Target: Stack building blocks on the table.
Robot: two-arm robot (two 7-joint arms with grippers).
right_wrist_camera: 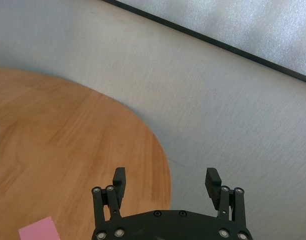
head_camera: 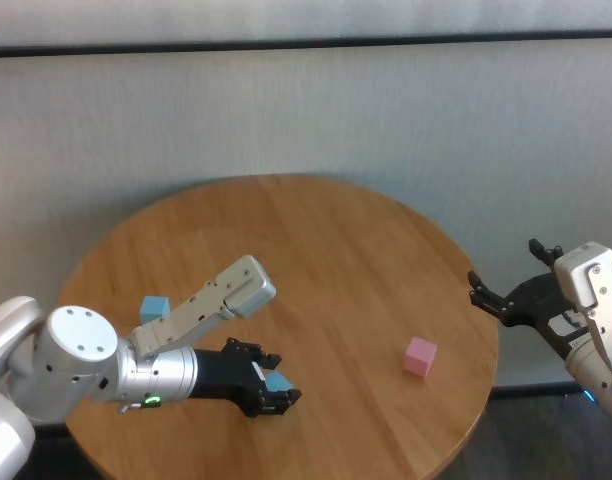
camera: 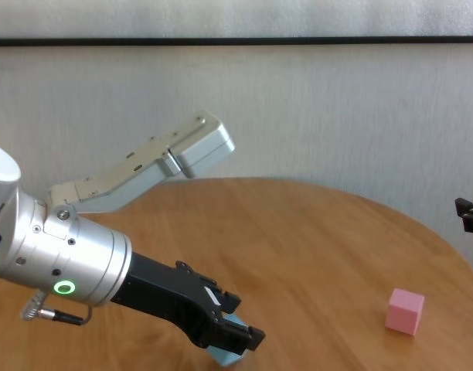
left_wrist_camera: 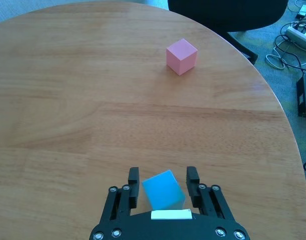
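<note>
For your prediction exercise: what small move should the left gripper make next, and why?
Probably back straight off: the left gripper stands around the tilted light blue cube with gaps beside both fingers, so it looks released on the round wooden table.

From my chest view, the left claw (camera: 235, 338) covers most of a light blue block (camera: 225, 357), leaving only a lower corner and a part between the fingers visible. The pink block (right_wrist_camera: 39, 231) is cut off at the right wrist frame's edge. The surface (head_camera: 386, 280) runs past the head view's lower border.
</note>
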